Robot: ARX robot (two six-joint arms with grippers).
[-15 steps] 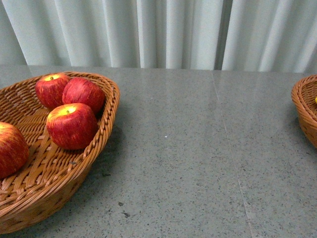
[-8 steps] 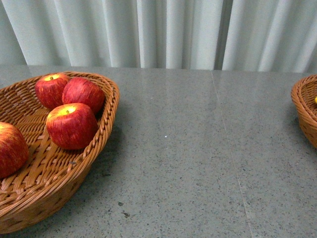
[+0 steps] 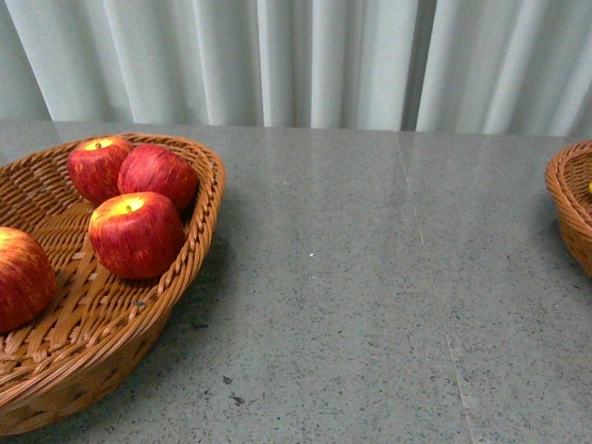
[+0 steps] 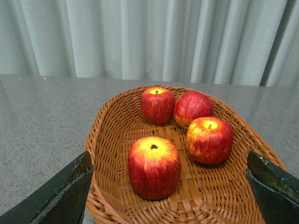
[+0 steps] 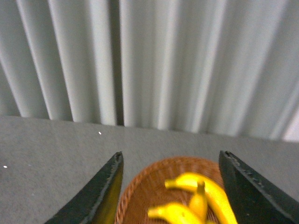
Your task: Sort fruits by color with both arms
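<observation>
A grey speckled bench runs back to pale pleated curtains along its far edge. At the bench's left edge sits a big woven basket holding four red apples: two touching each other toward the far rim, one just in front of them, one nearer the front. At the right edge a second wicker basket shows only its rim in the front view; the right wrist view, somewhat blurred, shows yellow bananas lying in it. The left gripper hangs above the apple basket, jaws spread wide and empty. The right gripper hangs above the banana basket, jaws likewise parted, holding nothing.
</observation>
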